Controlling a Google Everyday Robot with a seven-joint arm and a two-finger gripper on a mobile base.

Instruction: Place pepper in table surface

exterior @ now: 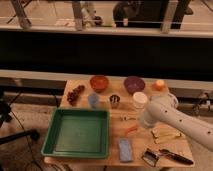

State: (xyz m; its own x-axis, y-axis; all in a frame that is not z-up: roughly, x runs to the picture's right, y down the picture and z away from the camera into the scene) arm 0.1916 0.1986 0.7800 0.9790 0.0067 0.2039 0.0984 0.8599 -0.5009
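The pepper [131, 130] is a small slim red-orange piece held up off the light wooden table surface [116, 135], just right of the green tray. My white arm [170, 120] reaches in from the right over the table. My gripper [140, 122] is at the arm's lower left end, above and to the right of the pepper, and is mostly hidden by the arm. The pepper's upper right end is in the gripper.
A green tray [77, 132] fills the front left. At the back stand a grape cluster [76, 95], an orange-red bowl [99, 82], a purple bowl [134, 84] and an orange fruit [159, 85]. A blue cup [93, 100], a metal cup [114, 101], a white cup [140, 100], a blue sponge [126, 149] and a black tool [175, 156] are nearby.
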